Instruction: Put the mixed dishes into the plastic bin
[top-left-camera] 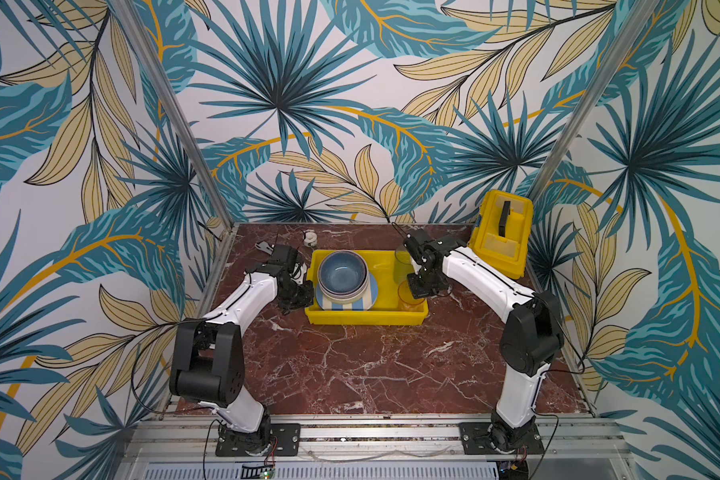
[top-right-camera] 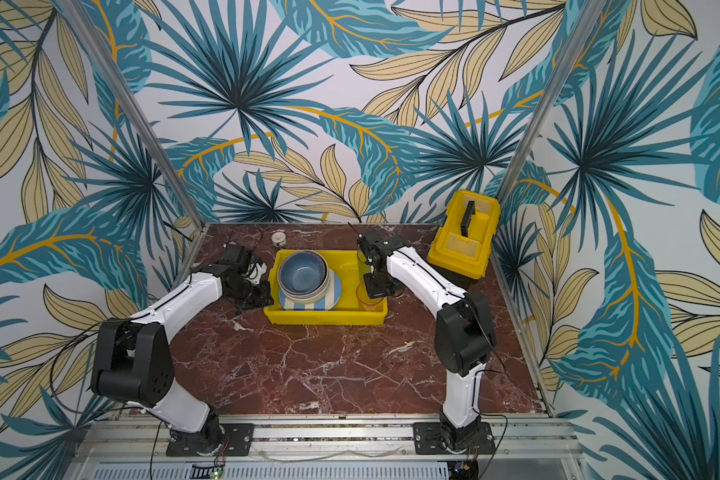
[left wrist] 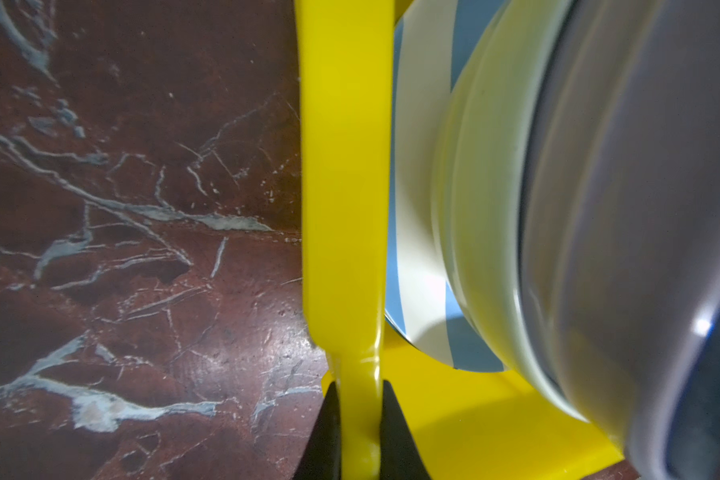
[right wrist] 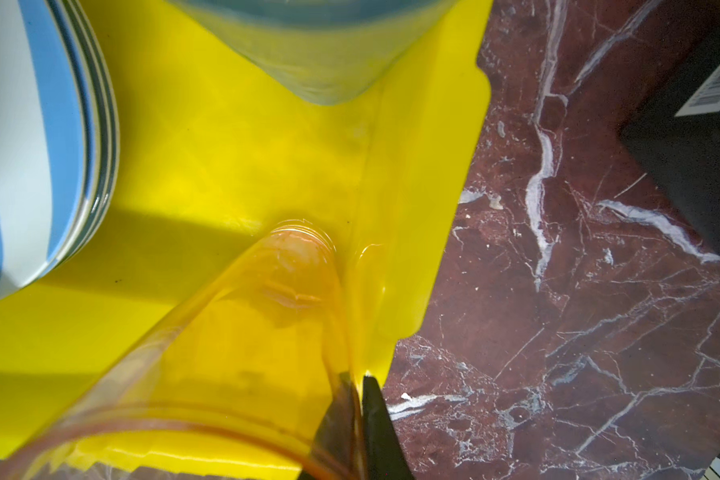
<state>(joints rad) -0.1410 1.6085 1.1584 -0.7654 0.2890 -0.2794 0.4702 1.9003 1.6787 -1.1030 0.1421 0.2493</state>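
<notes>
Left gripper (left wrist: pixel 358 399) pinches left rim of shallow rectangular bright yellow plastic bin (left wrist: pixel 341 166); right gripper (right wrist: pixel 356 384) clamps wall of clear amber plastic tumbler (right wrist: pixel 246 332) inside bin.

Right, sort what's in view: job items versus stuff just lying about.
Job:
- yellow bin
- stacked bowls
- striped plate
- amber tumbler, pinched by the right end effector
- clear tumbler
- left end effector, clamped on the bin's rim

Lying about:
- yellow toolbox
- tape roll
- wrench
</notes>
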